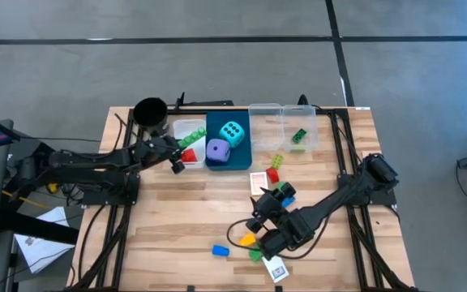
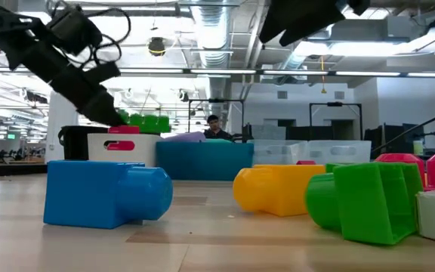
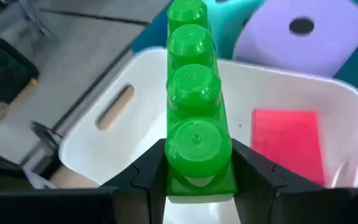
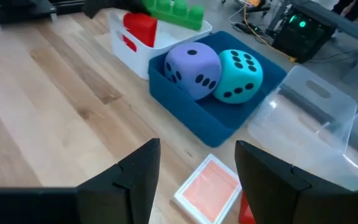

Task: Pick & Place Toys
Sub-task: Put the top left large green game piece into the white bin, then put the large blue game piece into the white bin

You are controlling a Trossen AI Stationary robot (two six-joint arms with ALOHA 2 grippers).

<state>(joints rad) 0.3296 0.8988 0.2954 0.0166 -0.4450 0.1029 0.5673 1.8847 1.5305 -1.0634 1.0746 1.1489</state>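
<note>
A long green four-stud brick (image 3: pixel 194 93) is held by my left gripper (image 3: pixel 197 168) over the white bin (image 3: pixel 104 143), where a red brick (image 3: pixel 288 143) lies. In the high view this gripper (image 1: pixel 178 161) is at the bin's near left corner. The blue bin (image 1: pixel 237 156) beside it holds a purple die (image 4: pixel 194 70) and a cyan die (image 4: pixel 240 74). My right gripper (image 4: pixel 197 146) hangs open over the table's middle (image 1: pixel 262 203), with nothing between its fingers. A card (image 4: pixel 207 186) lies flat on the wood just beyond it. My left gripper pinches the green brick's near end by its two long sides (image 3: pixel 166 180) between the two fingers. The fingers come from the table's left, slanting down, and lie along the brick. The brick sticks out ahead of them, studs up, lifted clear above the white bin.
Two clear bins (image 1: pixel 266 122) stand right of the blue bin, one with a green brick (image 1: pixel 298 136). A black cup (image 1: pixel 150 112) is at the far left. Loose blue (image 1: pixel 220 251), yellow (image 1: pixel 248 240), green (image 1: pixel 255 254) and red (image 1: pixel 272 174) bricks lie around the right arm.
</note>
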